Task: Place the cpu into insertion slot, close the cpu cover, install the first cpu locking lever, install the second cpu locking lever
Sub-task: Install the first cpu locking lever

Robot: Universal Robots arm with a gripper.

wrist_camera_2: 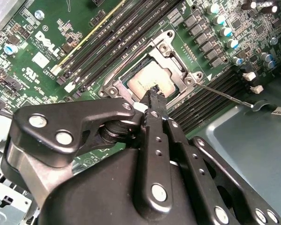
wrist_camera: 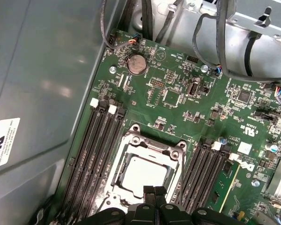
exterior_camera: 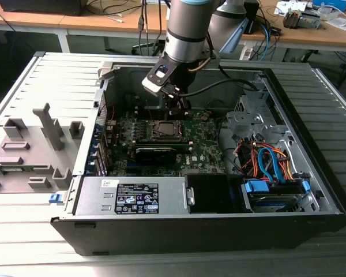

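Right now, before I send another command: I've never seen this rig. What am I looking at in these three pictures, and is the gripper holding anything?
The exterior view is taken from off the arm. It shows one robot arm reaching down into an open computer case that lies on its side. Both wrist views come from cameras riding on the arm, looking past the black gripper at the green circuit board. The silvery cpu lies in the insertion slot, and the cpu cover is down and frames it. The gripper is shut, holds nothing and hovers at the cpu's edge. I cannot tell whether it touches the cpu. A thin metal lever sticks out beside the slot.
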